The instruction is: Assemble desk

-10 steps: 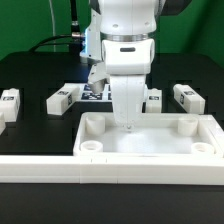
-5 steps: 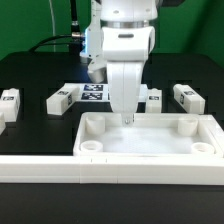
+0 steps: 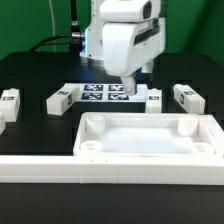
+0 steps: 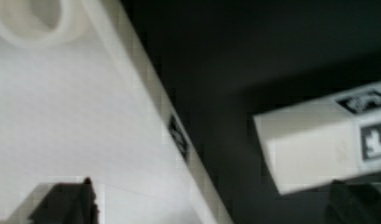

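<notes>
The white desk top (image 3: 150,148), a tray with a raised rim and round corner sockets, lies near the front. Its rim and one socket also show in the wrist view (image 4: 71,120). White tagged legs lie behind it: two at the exterior view's left (image 3: 62,97) (image 3: 8,101) and two at the right (image 3: 186,96) (image 3: 152,98). My gripper (image 3: 133,86) hangs open and empty above the tray's far rim, next to the nearer right leg, which also shows in the wrist view (image 4: 329,135). In the wrist view the gripper (image 4: 213,205) has its dark fingertips (image 4: 62,203) wide apart.
The marker board (image 3: 103,93) lies flat behind the tray, partly under the arm. A long white rail (image 3: 50,166) runs along the front edge. The table top is black.
The gripper has risen out of the tray and moved back and toward the exterior view's right, uncovering the tray's floor and more of the marker board. No part has moved.
</notes>
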Controlling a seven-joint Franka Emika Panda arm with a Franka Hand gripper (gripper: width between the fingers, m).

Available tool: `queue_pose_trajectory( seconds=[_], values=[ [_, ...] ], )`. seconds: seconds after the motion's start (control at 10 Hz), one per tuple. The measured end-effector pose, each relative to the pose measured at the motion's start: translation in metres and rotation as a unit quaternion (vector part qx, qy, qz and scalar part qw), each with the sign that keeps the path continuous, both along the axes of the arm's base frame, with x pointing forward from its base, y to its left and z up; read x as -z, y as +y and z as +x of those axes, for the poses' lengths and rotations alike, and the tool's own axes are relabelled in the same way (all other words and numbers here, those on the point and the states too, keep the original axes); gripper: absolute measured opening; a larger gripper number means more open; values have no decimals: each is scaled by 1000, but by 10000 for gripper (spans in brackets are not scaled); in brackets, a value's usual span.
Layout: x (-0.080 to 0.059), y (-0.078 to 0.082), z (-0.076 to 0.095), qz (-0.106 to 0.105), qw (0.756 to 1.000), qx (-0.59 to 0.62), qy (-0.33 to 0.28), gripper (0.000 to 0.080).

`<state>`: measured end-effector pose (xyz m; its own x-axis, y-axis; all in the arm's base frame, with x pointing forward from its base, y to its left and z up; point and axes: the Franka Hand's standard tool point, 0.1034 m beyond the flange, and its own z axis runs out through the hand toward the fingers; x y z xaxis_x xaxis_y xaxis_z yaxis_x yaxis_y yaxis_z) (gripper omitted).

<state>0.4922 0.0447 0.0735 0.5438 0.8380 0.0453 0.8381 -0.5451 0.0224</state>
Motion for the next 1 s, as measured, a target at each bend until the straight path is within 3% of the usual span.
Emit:
queue_pose_trajectory(
  seconds=[0.1, 0.2, 0.5, 0.7, 1.0],
  values=[
    [-1, 24, 0, 4, 999, 35, -2, 648],
    [-1, 38, 0, 6, 999, 43, -1, 648],
    [0, 34, 0, 5, 999, 53, 0, 648],
    [0, 36, -1, 11, 990, 138, 4, 648],
    [8, 67, -16, 16, 941, 337, 22, 648]
  ],
)
